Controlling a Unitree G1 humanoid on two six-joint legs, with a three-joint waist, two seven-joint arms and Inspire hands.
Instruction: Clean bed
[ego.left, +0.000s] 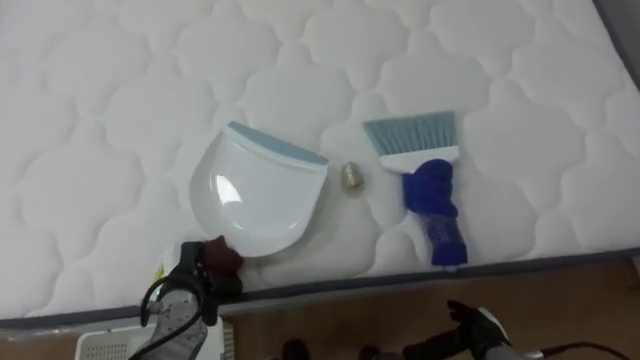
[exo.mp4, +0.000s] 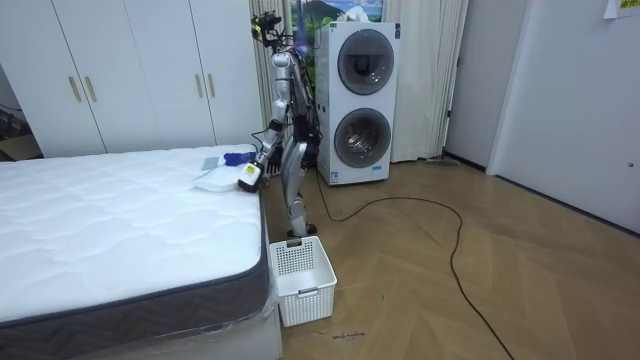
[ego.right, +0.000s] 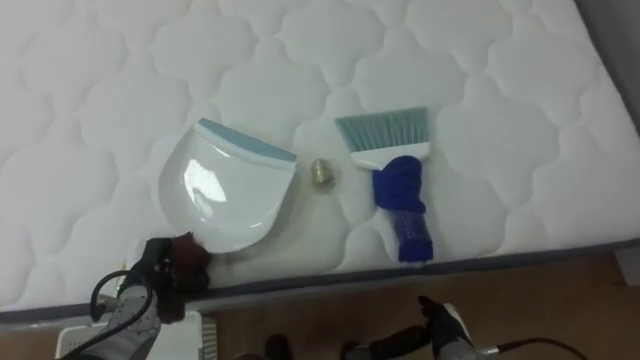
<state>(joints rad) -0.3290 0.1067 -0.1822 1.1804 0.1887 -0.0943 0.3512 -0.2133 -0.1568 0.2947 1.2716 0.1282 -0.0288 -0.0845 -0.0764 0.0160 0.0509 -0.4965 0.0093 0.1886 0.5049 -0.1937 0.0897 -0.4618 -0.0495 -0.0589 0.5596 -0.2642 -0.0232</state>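
Dark fingers of the left hand (ego.left: 196, 278) are curled round the reddish handle of the dustpan (ego.left: 258, 195), at the near edge of the bed (ego.left: 120, 120). The hand comes up from the lower left and grips this handle just over the grey border of the mattress. The dustpan is white with a pale blue lip, and it lies flat on the white quilted cover. Its lip is turned to the far right.

Just right of the lip lies a small, crumpled, beige scrap (ego.left: 351, 178). It is close to the dustpan, but I see a narrow gap between them. To the right of the scrap lies the brush (ego.left: 428, 175), also flat on the cover and apart from the scrap. Its pale blue bristles point to the far side, and its blue handle runs toward the near edge and ends just before the border.

The right hand (ego.left: 482, 326) is low at the near right, below the bed's edge and over the wooden floor (ego.left: 560, 290). Its fingers look stretched out and relaxed, and it holds nothing.

At the near left, a white basket (ego.left: 105, 346) stands on the floor beside the bed. In the room view the robot stands at the bed's side, between the bed and two stacked washers (exo.mp4: 360, 100).
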